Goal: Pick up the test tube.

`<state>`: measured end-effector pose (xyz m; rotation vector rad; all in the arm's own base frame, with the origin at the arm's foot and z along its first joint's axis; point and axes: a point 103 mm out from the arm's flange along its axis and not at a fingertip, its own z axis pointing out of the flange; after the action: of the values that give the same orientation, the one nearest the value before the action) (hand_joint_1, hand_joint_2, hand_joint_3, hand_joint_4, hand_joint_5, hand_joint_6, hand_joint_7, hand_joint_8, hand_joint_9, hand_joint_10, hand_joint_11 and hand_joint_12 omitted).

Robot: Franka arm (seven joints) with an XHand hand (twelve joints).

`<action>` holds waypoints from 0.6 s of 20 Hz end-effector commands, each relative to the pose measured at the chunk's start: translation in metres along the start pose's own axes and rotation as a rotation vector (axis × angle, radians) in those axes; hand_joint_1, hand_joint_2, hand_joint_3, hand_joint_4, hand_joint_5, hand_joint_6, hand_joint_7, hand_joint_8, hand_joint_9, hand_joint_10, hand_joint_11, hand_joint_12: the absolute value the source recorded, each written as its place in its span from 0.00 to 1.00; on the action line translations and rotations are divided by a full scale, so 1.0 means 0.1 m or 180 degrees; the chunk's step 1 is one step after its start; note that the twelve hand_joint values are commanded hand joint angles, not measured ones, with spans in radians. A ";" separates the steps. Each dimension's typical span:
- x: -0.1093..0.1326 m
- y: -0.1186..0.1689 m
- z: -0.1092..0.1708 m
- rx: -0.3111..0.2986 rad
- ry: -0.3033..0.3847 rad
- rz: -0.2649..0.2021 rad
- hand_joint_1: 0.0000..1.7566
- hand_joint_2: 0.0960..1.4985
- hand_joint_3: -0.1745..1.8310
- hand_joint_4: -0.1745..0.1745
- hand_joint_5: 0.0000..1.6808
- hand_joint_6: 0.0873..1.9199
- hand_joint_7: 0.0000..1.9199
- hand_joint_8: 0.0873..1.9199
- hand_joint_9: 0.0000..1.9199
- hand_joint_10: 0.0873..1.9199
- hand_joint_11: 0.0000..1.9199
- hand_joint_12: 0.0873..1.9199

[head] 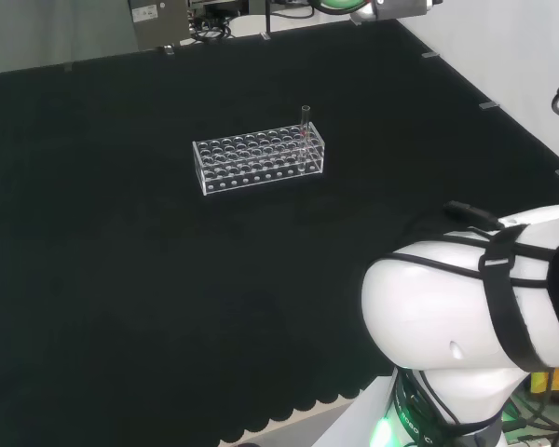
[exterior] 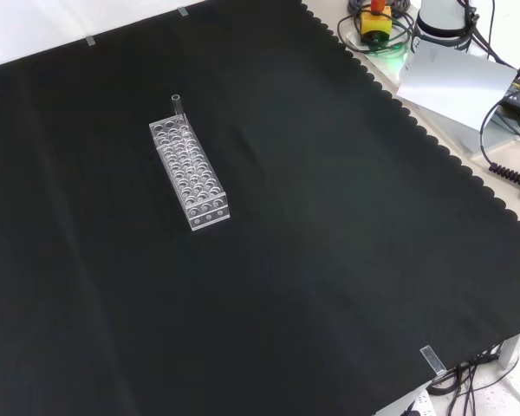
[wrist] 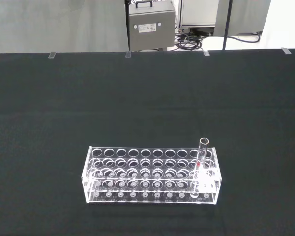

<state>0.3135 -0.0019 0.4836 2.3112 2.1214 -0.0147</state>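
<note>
White arm link (head: 475, 307) nearest, test tube (head: 305, 136) upright in clear rack (head: 258, 164) corner; hand's state cannot be told

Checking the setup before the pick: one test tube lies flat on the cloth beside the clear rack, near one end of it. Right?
Not quite. The test tube does not lie on the cloth; it stands upright in a hole of the clear rack, near one end, with its open top above the rack's upper plate. The wrist view shows this, and the head view agrees. The rest holds: one tube, near the rack's end.
</note>
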 end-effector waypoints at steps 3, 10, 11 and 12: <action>-0.08 0.50 0.11 0.0018 -0.0053 0.0049 0.35 0.49 0.28 0.35 0.09 0.00 0.03 0.38 0.01 0.48 0.00 0.81; -0.18 0.98 0.33 0.0201 -0.0108 0.0117 0.37 0.49 0.28 0.29 0.14 0.00 0.09 0.42 0.08 0.49 0.02 0.83; -0.20 1.04 0.37 0.0235 -0.0110 0.0123 0.37 0.49 0.28 0.29 0.14 0.00 0.09 0.42 0.09 0.49 0.03 0.83; -0.21 1.09 0.41 0.0271 -0.0109 0.0133 0.37 0.49 0.28 0.29 0.14 0.00 0.10 0.42 0.09 0.49 0.03 0.83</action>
<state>0.3761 -0.0154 0.4582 2.3496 2.1191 -0.1024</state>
